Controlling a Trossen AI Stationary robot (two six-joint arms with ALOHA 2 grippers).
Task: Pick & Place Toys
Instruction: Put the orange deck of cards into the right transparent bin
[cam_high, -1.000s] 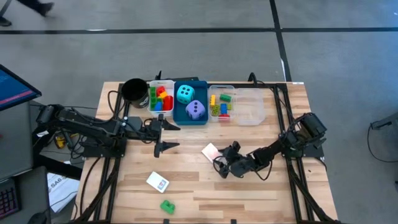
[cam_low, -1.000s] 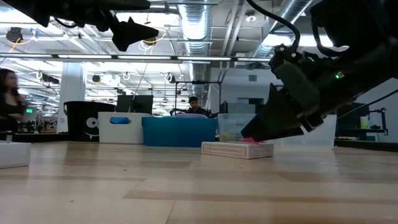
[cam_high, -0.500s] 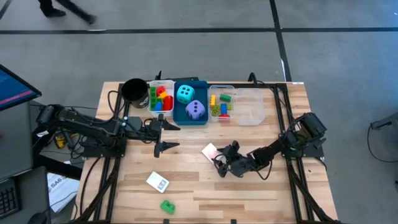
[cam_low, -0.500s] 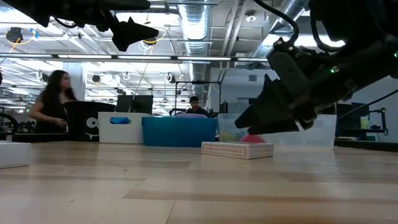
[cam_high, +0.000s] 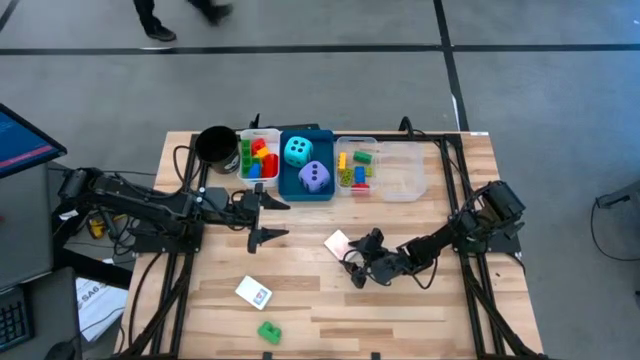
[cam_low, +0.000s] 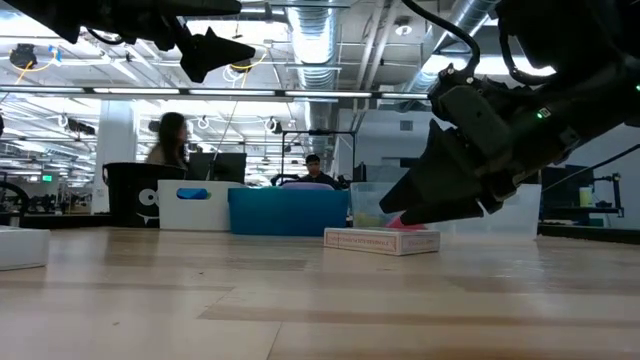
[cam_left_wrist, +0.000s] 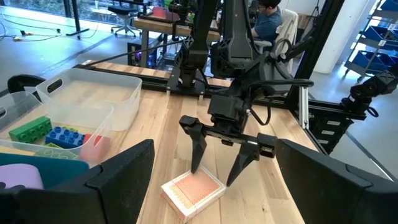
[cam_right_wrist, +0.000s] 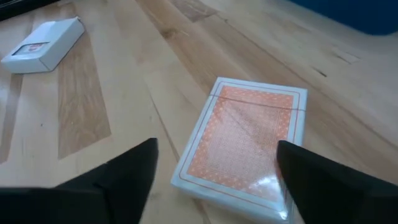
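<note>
Right gripper (cam_high: 356, 258): low over the table's right half, fingers spread wide on either side of the near end of the pink deck (cam_high: 338, 242), holding nothing; the low view shows its tips just above the deck (whether they touch it cannot be told).
Left gripper (cam_high: 272, 218): raised over the table's left half, in front of the trays, fingers wide apart and empty.
Pink deck: flat on the wood near the table's middle, patterned back up.
White deck (cam_high: 254, 292): flat, toward the front of the table, well apart from the pink one.
Green brick (cam_high: 269, 331): alone near the front edge, just beyond the white deck.
Dice: cyan die (cam_high: 297, 151) and purple die (cam_high: 316, 177) together in the blue tray (cam_high: 327, 190).
Bricks: red, green and yellow ones in the white tray (cam_high: 243, 175) left of the blue one; more in the clear tray (cam_high: 346, 140) to its right.
Cup (cam_high: 215, 146): black, at the row's left end.
Background: a person (cam_low: 168, 142) walks behind the table.
</note>
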